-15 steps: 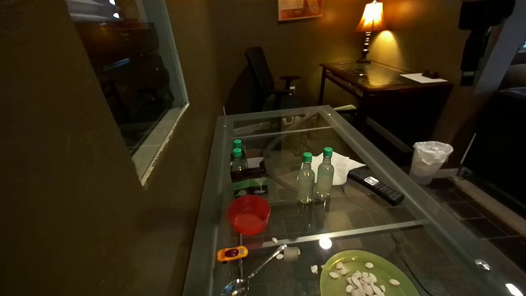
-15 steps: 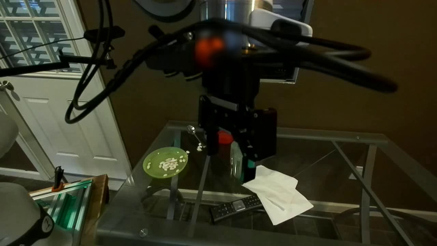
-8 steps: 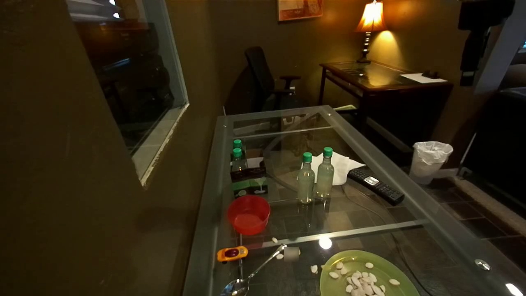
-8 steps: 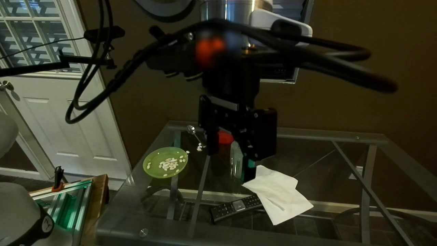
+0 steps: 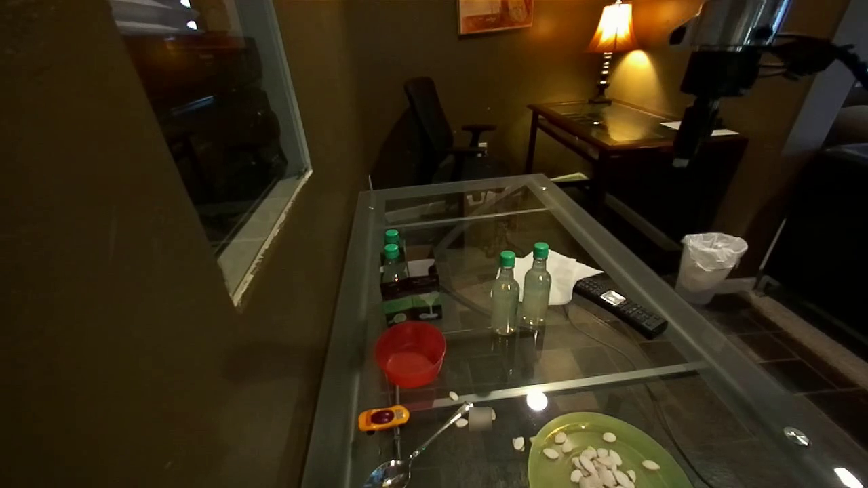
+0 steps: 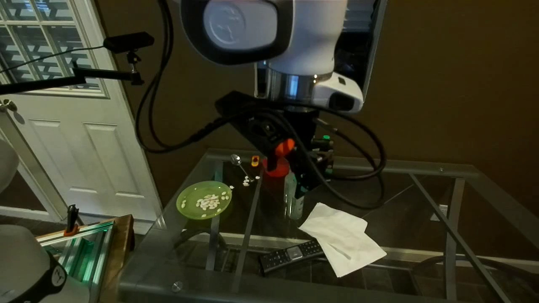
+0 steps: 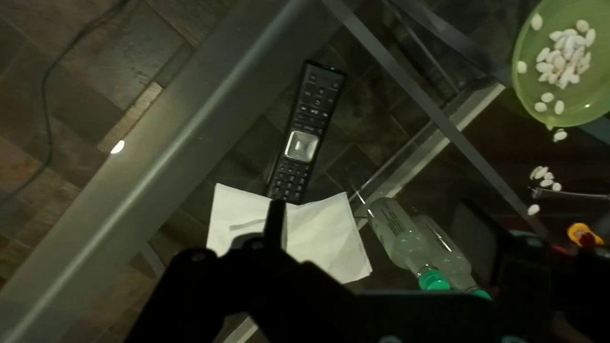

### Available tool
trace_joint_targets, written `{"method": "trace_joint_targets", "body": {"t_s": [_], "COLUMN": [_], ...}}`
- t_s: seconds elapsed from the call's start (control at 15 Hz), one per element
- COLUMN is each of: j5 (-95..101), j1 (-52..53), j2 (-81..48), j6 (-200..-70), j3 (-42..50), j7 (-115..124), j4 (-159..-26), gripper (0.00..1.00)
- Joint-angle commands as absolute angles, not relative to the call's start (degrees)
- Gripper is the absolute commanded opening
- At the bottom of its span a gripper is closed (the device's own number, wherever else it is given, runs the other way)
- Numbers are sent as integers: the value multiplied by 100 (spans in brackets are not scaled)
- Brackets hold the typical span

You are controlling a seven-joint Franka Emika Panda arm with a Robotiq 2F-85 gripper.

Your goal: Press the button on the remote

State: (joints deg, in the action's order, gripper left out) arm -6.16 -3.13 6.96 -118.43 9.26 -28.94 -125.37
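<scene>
We find the slim black plastic remote (image 7: 310, 112) lying keys up on the rectangular glass table (image 6: 311, 290), near its grey frame (image 7: 205, 128), with its square silver pad (image 7: 301, 146) in plain sight and its number-key end at the edge of a creased white paper sheet (image 7: 329, 238). Well above it we have the black two-fingered gripper (image 7: 372, 219) in mid-air; in the wrist view its fingers (image 7: 275, 228) stand wide apart, with nothing in their hold. In both exterior views we see it slant, fingertips down; in an exterior view the smooth white arm (image 6: 309, 42) reaches down from the top to a shiny silver collar (image 6: 288, 87) above the gripper, and black rubbery cables (image 6: 206, 128) loop around it. Near the sheet, two slim clear glass bottles (image 5: 504, 308) with green caps stand upright side by side. Farther out we see the round red plastic bowl (image 5: 410, 356), and just beside it a dark cardboard box (image 5: 411, 301) with green print, in which two more green-capped bottles (image 5: 393, 270) show. Beyond them lie an orange toy car (image 5: 384, 418), a shiny metal spoon (image 5: 415, 453) and a round green plate (image 6: 191, 194) with white oval pieces (image 6: 208, 202) piled mostly at its middle.
</scene>
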Motion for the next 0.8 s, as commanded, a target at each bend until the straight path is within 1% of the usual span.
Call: {"method": "trace_joint_targets", "body": {"t_s": [0.0,0.27,0.53,0.6,0.73], "j5": [-1599,-2171,-2349,-2396,-2521], "j1": [-392,-652,-908,-972,-1084], "j2": [-11,-684,-1234,-1369,-1621], "j6": [-11719,-11589,-11952,-11986,-12006], "j3": [1004,925,847,829,770], "j7": [-3316,-3439,-3331,-3269,-3143], "j4": [-12253,-11957,-11733,-11645,-11464], "gripper": [59,30,4,0,0]}}
